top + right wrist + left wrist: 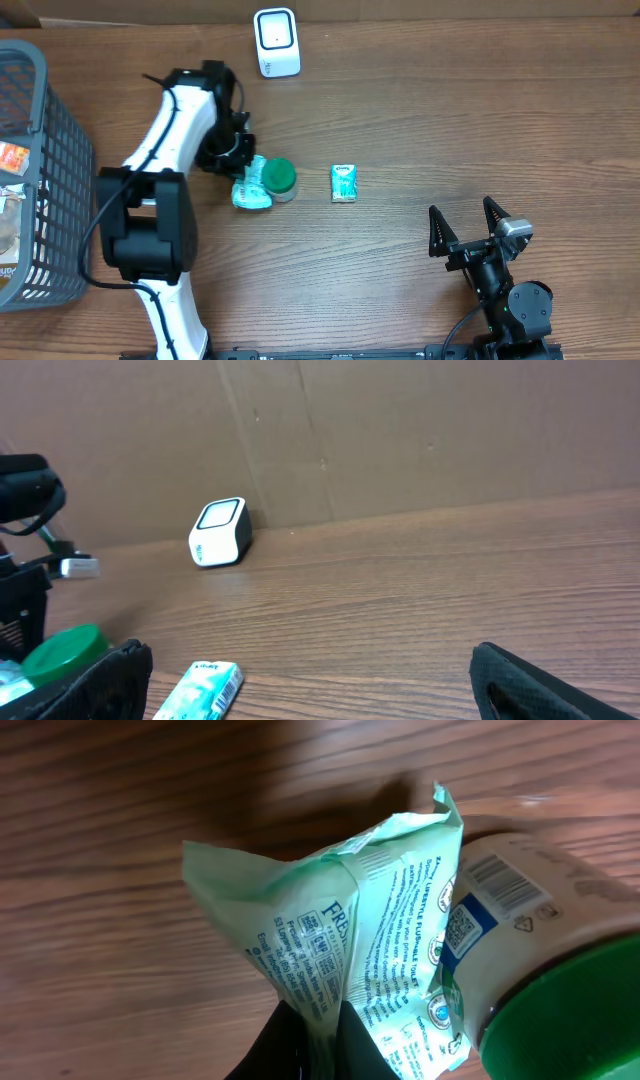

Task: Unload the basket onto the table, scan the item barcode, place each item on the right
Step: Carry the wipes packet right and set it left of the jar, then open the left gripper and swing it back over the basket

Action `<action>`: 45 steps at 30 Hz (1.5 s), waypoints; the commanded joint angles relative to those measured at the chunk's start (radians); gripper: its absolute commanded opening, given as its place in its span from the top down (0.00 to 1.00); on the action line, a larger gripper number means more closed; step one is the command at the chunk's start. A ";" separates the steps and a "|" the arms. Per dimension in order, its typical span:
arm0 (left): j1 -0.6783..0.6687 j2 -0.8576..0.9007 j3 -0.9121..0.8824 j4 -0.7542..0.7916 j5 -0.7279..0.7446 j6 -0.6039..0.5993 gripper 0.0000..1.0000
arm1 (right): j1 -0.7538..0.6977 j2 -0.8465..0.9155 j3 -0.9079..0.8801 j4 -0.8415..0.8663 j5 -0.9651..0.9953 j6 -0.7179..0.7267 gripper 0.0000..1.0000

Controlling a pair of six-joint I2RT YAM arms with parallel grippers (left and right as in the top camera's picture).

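My left gripper (312, 1038) has its jaws pinched shut on the green packet (330, 930), which touches the green-lidded jar (281, 178) on the table (450, 110). The right gripper (467, 228) waits with jaws wide and empty. The grasp looks made; next I should open the jaws and leave the packet beside the jar.

Your overhead camera looks straight down on the brown wooden table (450, 120). Your left wrist camera hangs very near a crumpled pale-green plastic packet (330, 920). Your right wrist camera looks low across the table toward the white box-shaped scanner (218, 532), also seen from overhead.
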 commanded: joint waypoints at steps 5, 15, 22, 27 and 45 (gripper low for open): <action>-0.082 0.010 0.000 0.023 -0.003 -0.140 0.96 | -0.004 -0.010 -0.010 0.006 0.009 -0.003 0.00; -0.077 0.010 0.003 -0.012 -0.002 -0.183 0.42 | -0.004 -0.010 -0.010 0.006 0.009 -0.003 0.00; -0.053 -0.030 0.118 -0.116 0.003 -0.226 0.40 | -0.004 -0.010 -0.010 0.006 0.009 -0.003 0.00; -0.019 -0.158 0.280 -0.166 0.021 -0.235 0.43 | -0.004 -0.010 -0.010 0.006 0.009 -0.003 0.00; 0.655 -0.583 0.439 -0.204 -0.146 -0.404 0.39 | -0.004 -0.010 -0.010 0.006 0.009 -0.003 0.00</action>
